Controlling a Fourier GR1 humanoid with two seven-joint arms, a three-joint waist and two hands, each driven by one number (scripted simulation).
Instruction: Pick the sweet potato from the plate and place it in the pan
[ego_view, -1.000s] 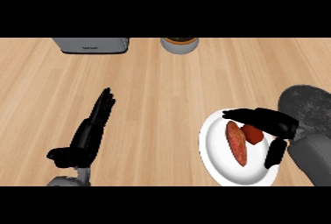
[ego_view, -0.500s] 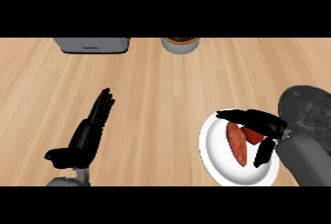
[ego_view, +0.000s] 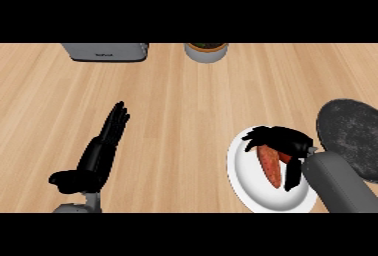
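Obs., head view. Reference: white plate (ego_view: 247, 187) on the wooden tabletop (ego_view: 184, 100)

- Sweet potato (ego_view: 270, 168): lying on the plate, about at the plate's centre, long axis running from the far rim toward the near rim. It rests on the plate's surface, not lifted
- Right hand (ego_view: 288, 143): over the far-right part of the plate. Its fingers (ego_view: 258, 134) are curled down over the far end of the sweet potato and cover it. The thumb (ego_view: 294, 175) stretches along the potato's right flank, close against it. The potato sits in the narrow gap between thumb and fingers, but the hand is not yet closed round it. The grey forearm comes in just right of the plate
- Pan (ego_view: 351, 132): dark and round, just right of the plate and slightly farther back. Nothing visible inside it; the forearm overlaps its near edge
- Left hand (ego_view: 100, 152): well left of the plate, resting on the tabletop, fingers (ego_view: 117, 117) straight and held together, pointing away. It holds nothing
- Grey appliance (ego_view: 103, 51) and a round container (ego_view: 206, 51): far beyond the plate, at the tabletop's back edge, away from both hands
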